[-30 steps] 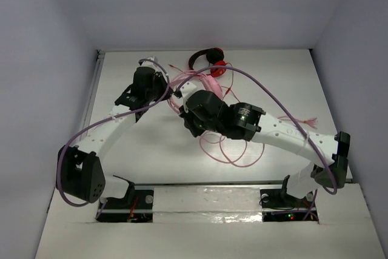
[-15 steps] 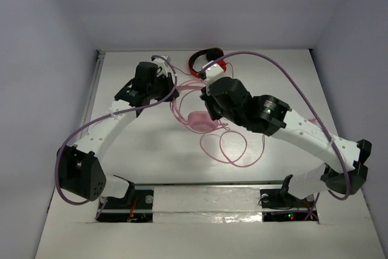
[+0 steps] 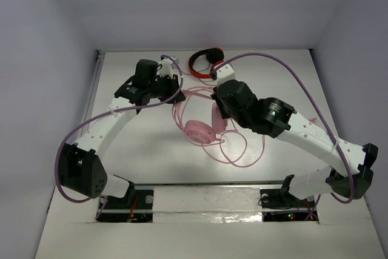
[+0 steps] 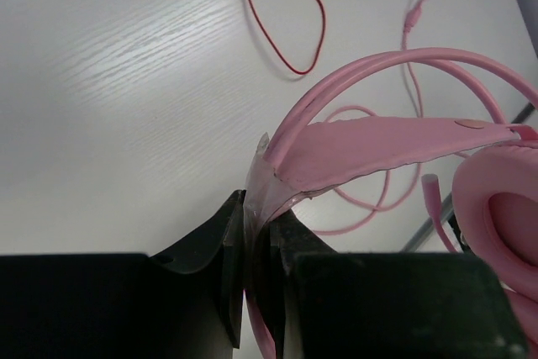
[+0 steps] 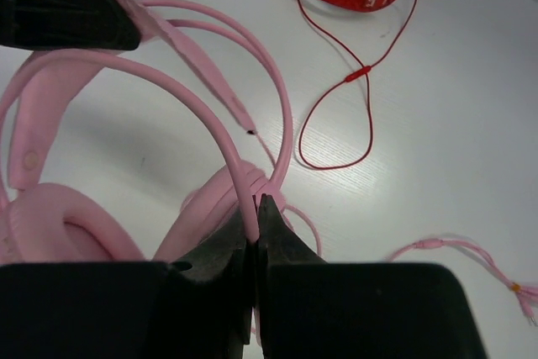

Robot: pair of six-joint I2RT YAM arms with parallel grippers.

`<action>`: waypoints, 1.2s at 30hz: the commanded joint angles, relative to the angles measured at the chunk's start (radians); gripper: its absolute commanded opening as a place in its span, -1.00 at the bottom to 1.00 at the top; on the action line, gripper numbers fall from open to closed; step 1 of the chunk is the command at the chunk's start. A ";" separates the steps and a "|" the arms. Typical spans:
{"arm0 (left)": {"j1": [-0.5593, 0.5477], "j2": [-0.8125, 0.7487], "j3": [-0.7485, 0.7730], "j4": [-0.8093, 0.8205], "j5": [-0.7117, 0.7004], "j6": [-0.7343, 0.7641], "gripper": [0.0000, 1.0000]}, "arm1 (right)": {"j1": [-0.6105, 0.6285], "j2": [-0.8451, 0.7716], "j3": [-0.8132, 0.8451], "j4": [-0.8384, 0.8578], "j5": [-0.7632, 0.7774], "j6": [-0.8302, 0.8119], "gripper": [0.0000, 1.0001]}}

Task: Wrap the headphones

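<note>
The pink headphones [image 3: 199, 131] hang from my left gripper over mid-table, one ear cup facing up. My left gripper [image 3: 174, 83] is behind them, shut on the headband's padded strap [image 4: 395, 145]; in the left wrist view the jaws [image 4: 256, 208] pinch the strap's end. My right gripper [image 3: 213, 92] hangs over the second ear cup [image 5: 214, 199]. It is shut [image 5: 255, 212] on a thin pink strand that looks like the cable, which arcs up from the left. The rest of the cable [image 3: 239, 150] lies in loose loops on the table nearer the arm bases.
Small red-and-black headphones [image 3: 204, 59] sit at the back of the table. Their red cable [image 5: 361, 81] trails toward me. The pink cable's plug end [image 3: 310, 121] lies at the right. White walls enclose the table on the left, right and back.
My right arm has swung away from me and to the right with its strand, uncovering a pink ear cup that now hangs closer to me. The left gripper has moved less far.
</note>
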 commanded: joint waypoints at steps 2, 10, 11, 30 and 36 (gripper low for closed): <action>0.013 -0.051 0.028 0.100 0.200 -0.031 -1.00 | -0.017 -0.058 -0.052 0.059 0.070 0.015 -0.88; 0.044 -0.084 0.000 0.161 0.338 -0.063 -1.00 | -0.051 -0.144 -0.120 0.145 0.112 0.041 -0.69; 0.044 -0.088 -0.007 0.194 0.361 -0.069 -1.00 | -0.051 -0.154 -0.130 0.175 0.101 0.041 -0.67; 0.138 -0.183 -0.030 0.489 0.521 -0.382 -1.00 | -0.137 -0.382 -0.558 0.731 -0.316 0.160 -0.40; 0.158 -0.203 0.042 0.459 0.476 -0.456 -1.00 | -0.146 -0.367 -0.718 1.008 -0.425 0.171 -0.30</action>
